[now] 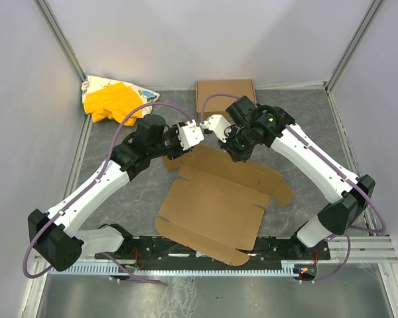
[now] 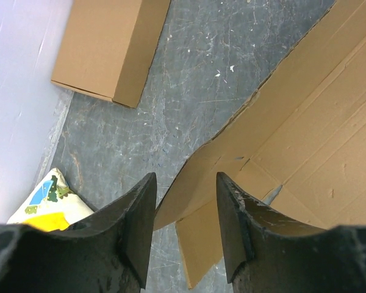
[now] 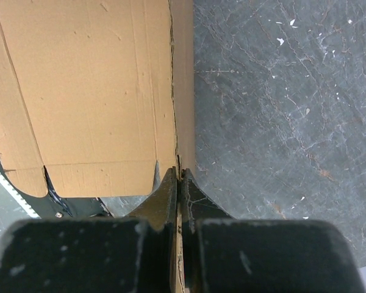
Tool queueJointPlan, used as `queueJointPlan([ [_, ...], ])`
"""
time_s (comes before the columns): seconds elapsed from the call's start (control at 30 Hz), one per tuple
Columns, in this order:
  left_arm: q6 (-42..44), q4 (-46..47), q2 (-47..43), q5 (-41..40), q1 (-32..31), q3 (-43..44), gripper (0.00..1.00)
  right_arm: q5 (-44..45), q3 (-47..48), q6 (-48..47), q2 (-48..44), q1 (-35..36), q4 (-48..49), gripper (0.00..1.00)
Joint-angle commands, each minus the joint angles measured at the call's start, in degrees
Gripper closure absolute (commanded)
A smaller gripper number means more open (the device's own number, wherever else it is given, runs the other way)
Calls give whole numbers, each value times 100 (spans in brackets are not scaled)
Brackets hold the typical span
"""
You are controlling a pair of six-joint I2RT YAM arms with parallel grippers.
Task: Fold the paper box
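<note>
The paper box [image 1: 212,205] lies as a wide flat brown sheet in the middle of the table, its far edge lifted. My right gripper [image 1: 236,154] pinches that far edge. In the right wrist view its jaws [image 3: 179,174] are shut on a thin strip of the cardboard, with the sheet [image 3: 85,91] spreading away to the left. My left gripper [image 1: 189,136] hovers at the sheet's far left corner. Seen from the left wrist, the left gripper [image 2: 184,183] is open, and a raised corner flap of the box [image 2: 305,134] lies between and beyond its fingers [image 2: 143,207], not touching them.
A second, neat shallow brown carton [image 1: 225,96] [image 2: 104,46] lies at the back by the wall. A yellow and white cloth bundle [image 1: 113,99] [image 2: 46,201] sits in the back left corner. Grey walls enclose the dark table [image 1: 305,139] on three sides.
</note>
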Motion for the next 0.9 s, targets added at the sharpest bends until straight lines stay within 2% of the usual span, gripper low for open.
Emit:
queueJointPlan([
  [0.0,156,255,-217,80,-7,21,48,-161,91,-31,-160,16,104,97],
  [0.07,250,468,-280,-195,-7,-12,34,-198,81,-29,-155,11,107,97],
  [0.1,335,526,-296,-349,-5,-34,31,-224,81,-35,-145,10,98,97],
  [0.2,635,408,-269,-429,0,-33,25,-279,74,-36,-143,11,71,97],
  [0.3,650,342,-206,-298,-4,-33,23,-291,53,-42,-160,17,61,97],
  [0.6,823,302,-97,-36,2,-214,25,-393,-190,-153,-401,15,137,98],
  [0.73,894,305,-108,20,3,-276,31,-410,-176,-150,-385,12,125,98],
  [0.87,728,419,-183,-13,-1,-341,43,-344,-183,-117,-373,11,153,98],
])
